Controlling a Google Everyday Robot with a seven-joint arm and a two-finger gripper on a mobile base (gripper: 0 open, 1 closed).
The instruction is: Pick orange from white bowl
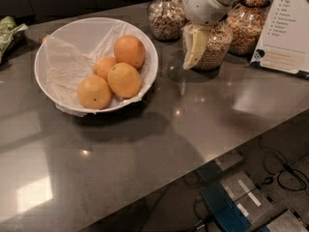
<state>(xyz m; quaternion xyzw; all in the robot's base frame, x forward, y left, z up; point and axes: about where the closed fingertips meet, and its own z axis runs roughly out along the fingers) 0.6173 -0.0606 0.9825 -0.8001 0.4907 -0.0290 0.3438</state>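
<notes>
The white bowl [58, 42], wide, shallow and lined with crinkled white paper, sits on the grey counter at the left. Four oranges lie in its right half. The orange [129, 51], the deepest in colour, is at the back right of the group. A smaller one [103, 65] lies beside it, and two yellower ones [124, 80] [94, 92] lie in front. My gripper [193, 52] hangs from the white arm to the right of the bowl, above the counter and in front of a glass jar. It is apart from the bowl and holds nothing.
Three glass jars of nuts and grains [166, 17] [212, 45] [246, 28] stand behind the gripper. A white printed card [287, 33] leans at the far right. A green packet [9, 30] lies at the left edge. The counter's front edge runs diagonally, with floor and cables below.
</notes>
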